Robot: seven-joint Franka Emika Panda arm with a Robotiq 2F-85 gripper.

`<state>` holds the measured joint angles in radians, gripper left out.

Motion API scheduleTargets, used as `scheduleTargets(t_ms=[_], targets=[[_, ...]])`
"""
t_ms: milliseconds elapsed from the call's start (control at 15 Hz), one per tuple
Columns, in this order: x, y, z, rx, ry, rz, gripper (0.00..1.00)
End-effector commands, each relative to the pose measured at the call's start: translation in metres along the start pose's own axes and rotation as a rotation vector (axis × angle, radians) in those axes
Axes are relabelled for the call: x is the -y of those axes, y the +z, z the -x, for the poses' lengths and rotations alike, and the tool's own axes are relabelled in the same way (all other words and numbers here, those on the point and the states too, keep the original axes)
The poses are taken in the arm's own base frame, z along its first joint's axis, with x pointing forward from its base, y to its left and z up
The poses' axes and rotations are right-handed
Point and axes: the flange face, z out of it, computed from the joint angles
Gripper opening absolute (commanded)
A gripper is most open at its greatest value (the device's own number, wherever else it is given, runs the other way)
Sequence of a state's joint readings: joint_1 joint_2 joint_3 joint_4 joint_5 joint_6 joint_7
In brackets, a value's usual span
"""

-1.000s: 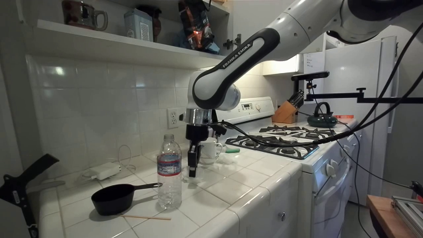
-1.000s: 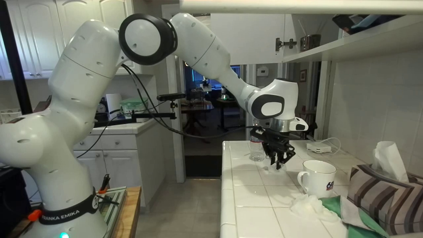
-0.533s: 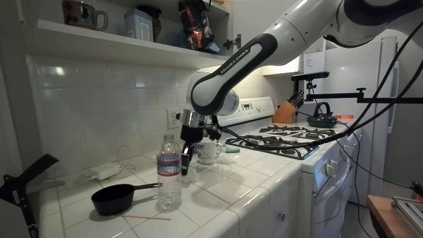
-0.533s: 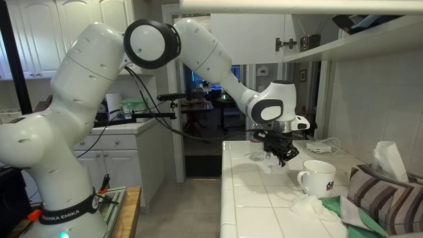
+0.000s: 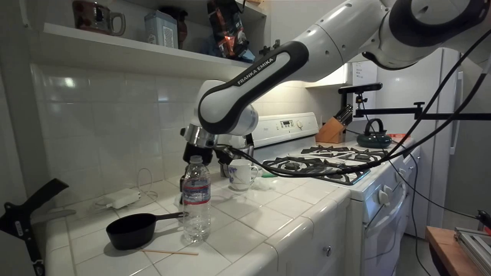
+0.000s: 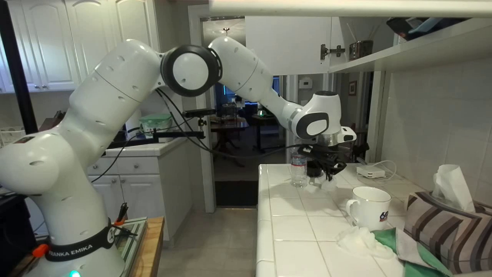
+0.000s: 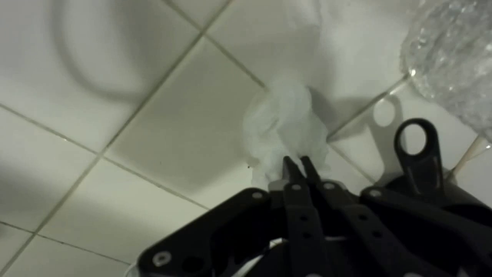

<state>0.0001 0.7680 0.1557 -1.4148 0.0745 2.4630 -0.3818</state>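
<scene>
My gripper (image 7: 295, 158) has its fingers nearly together on a crumpled white tissue (image 7: 282, 115) at the countertop in the wrist view. In an exterior view the gripper (image 6: 329, 177) and tissue (image 6: 329, 185) are low over the tiles. A clear plastic bottle with a blue and red label (image 5: 196, 191) stands upright beside the gripper and partly hides it in an exterior view; its ribbed base (image 7: 453, 57) shows in the wrist view. A small black saucepan (image 5: 132, 230) sits near the bottle, its holed handle (image 7: 426, 165) close to the gripper in the wrist view.
A white mug (image 6: 369, 206), a second crumpled tissue (image 6: 363, 243), a green cloth (image 6: 399, 248) and a striped tissue box (image 6: 447, 227) stand along the counter. A white adapter (image 5: 122, 198), a thin wooden stick (image 5: 168, 252), a gas stove (image 5: 326, 168) and an overhead shelf (image 5: 145, 46) are around.
My gripper has moved behind the bottle, leftward in an exterior view, and the tissue has moved with it along the counter. The wrist has tilted. The bottle, pan and mug have not moved.
</scene>
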Motion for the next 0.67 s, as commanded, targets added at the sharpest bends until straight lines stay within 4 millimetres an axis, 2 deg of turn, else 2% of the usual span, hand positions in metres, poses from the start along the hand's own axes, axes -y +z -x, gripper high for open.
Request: scheduleTargets(t_ms=[0, 267, 600], targets=[[-0.004, 0.006, -0.030, -0.007, 0.043, -0.010, 0.00], [-0.012, 0.016, -0.029, 0.089, 0.113, 0.042, 0.00], [-0.026, 0.032, -0.005, 0.176, 0.145, 0.087, 0.00]])
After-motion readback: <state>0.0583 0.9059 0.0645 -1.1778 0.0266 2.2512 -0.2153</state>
